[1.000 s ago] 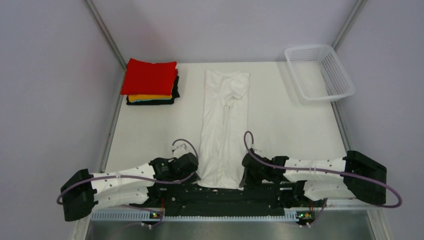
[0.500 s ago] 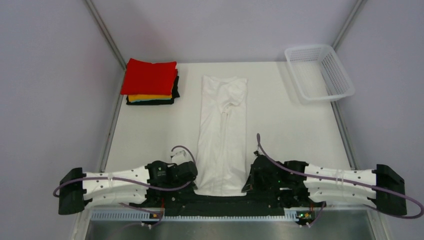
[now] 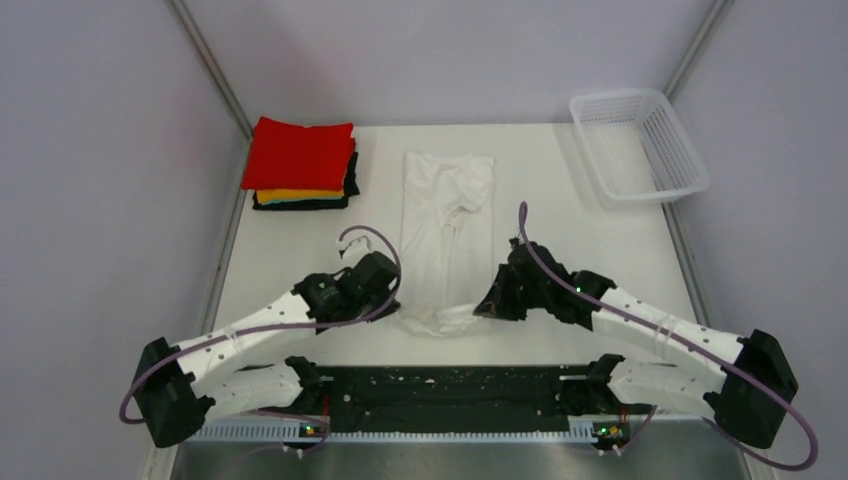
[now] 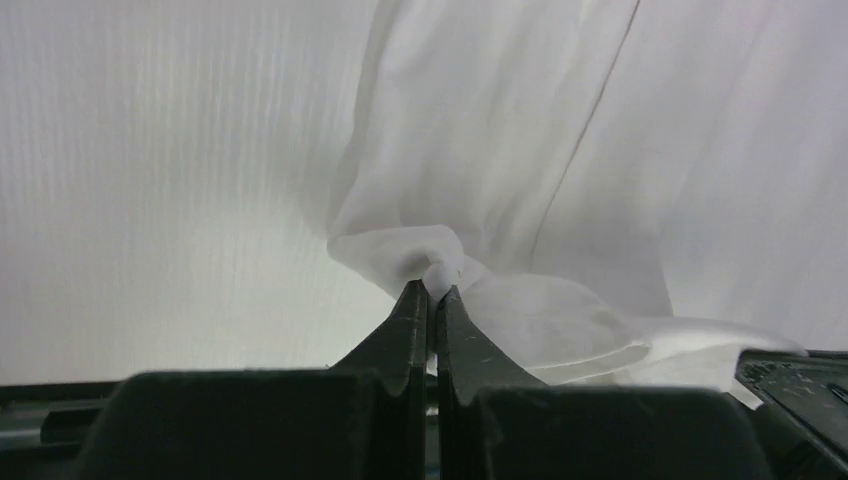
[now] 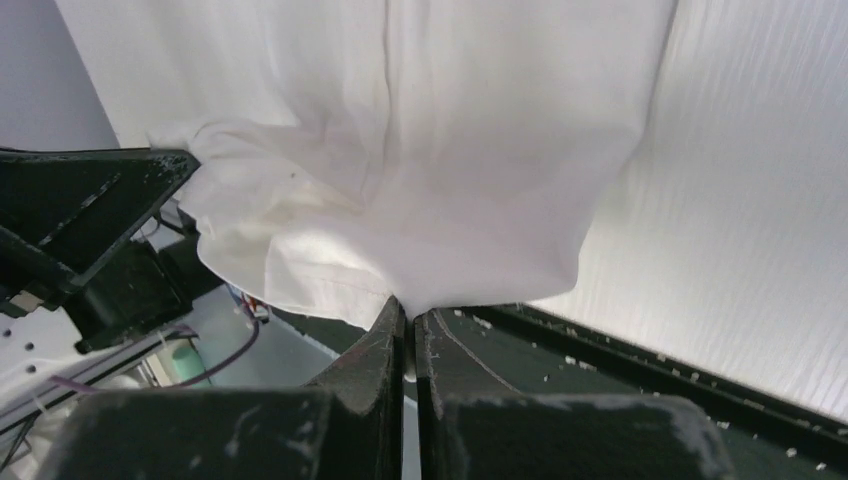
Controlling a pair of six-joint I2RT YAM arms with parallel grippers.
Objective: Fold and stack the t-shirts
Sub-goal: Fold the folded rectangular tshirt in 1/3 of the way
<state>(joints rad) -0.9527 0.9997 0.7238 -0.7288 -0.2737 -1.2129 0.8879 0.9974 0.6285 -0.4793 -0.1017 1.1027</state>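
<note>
Left claw (image 4: pixel 432 290) and right claw (image 5: pixel 405 315) pinch the white t-shirt (image 3: pixel 445 220)

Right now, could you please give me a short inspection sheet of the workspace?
Surface: white table, no spills seen.
Job's things: white t-shirt lying lengthwise mid-table, near hem raised and bunched; folded stack at the far left corner, red on top, orange-yellow and black beneath.
Clutter: white mesh basket at the far right corner.
Grippers: left gripper and right gripper each shut on a near corner of the white t-shirt.
Cables: purple cables loop above both wrists.
Surroundings: grey walls on three sides.
</note>
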